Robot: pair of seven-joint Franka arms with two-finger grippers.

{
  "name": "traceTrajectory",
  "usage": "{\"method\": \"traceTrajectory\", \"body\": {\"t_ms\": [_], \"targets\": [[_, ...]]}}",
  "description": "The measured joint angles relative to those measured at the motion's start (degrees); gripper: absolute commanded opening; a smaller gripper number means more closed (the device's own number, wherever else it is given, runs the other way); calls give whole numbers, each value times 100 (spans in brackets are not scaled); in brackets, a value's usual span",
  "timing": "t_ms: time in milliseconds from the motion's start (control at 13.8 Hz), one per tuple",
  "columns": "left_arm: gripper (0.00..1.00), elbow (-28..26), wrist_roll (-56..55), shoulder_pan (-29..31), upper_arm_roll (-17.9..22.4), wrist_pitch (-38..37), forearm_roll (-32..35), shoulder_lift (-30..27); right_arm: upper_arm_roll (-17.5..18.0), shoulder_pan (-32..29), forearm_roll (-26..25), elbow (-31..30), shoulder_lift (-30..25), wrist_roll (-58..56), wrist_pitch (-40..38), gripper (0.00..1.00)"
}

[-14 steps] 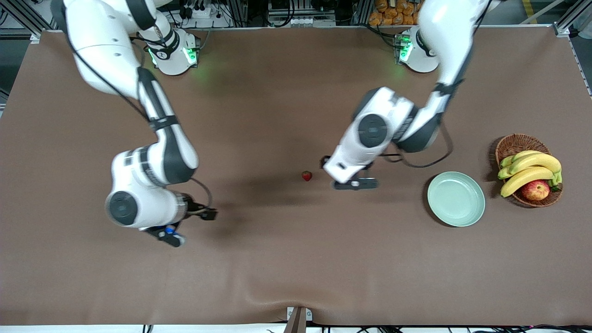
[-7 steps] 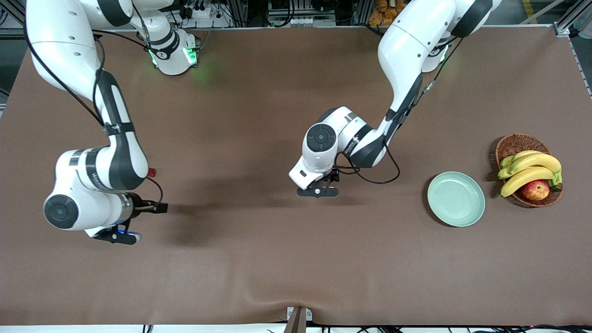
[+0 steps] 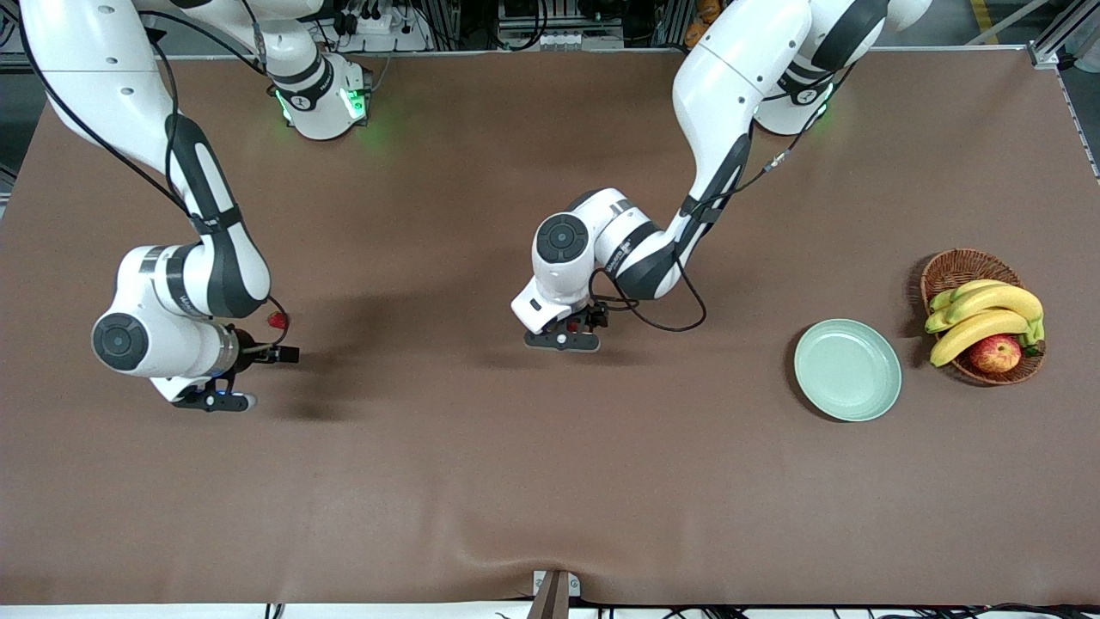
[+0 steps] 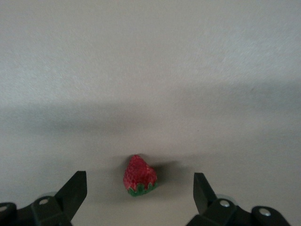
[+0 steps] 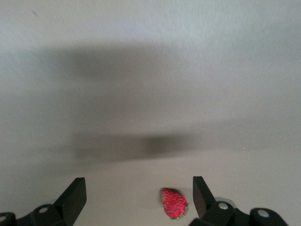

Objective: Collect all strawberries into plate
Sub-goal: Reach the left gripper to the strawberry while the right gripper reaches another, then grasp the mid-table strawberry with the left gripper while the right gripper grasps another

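Note:
A strawberry [image 4: 139, 175] lies on the brown table between the open fingers of my left gripper [image 4: 139, 189], which hangs over it near the table's middle [image 3: 563, 340]. In the front view this berry is mostly hidden under the hand. My right gripper [image 3: 210, 400] is open over the table at the right arm's end. Its wrist view shows a strawberry [image 5: 174, 203] on the cloth, close to one fingertip [image 5: 201, 193] of the right gripper [image 5: 139, 193]. A strawberry [image 3: 277, 321] shows beside the right wrist. The mint-green plate [image 3: 847, 370] is empty at the left arm's end.
A brown wicker basket [image 3: 954, 266] with bananas [image 3: 984, 314] and a red-yellow apple [image 3: 994, 352] stands beside the plate, toward the left arm's end. The brown cloth has a ripple near the front edge.
The left gripper has moved toward the right arm's end and now covers the middle strawberry. The right arm has swung toward its end of the table, uncovering a strawberry by its wrist.

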Motion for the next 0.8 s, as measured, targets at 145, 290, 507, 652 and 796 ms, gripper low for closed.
{"method": "traceTrajectory", "body": {"t_ms": [145,290,507,652,796], "targets": [[99,4,0,2,13,10,0,64,-1,-112,0,-248,-40,-210,38,83],[89,9,0,1,16,20,1,73,3,-141,0,-565,-164,-281,160,77],[65,19,-33,-18,16,20,1,73,21,-141,0,-1054,-308,-287,550,73],[64,19,-99,-22,16,20,1,78,22,-141,0,-1236,-329,-292,655,70],[64,19,-130,-23,16,20,1,90,16,-146,-4,-1296,-358,-321,675,63]]}}
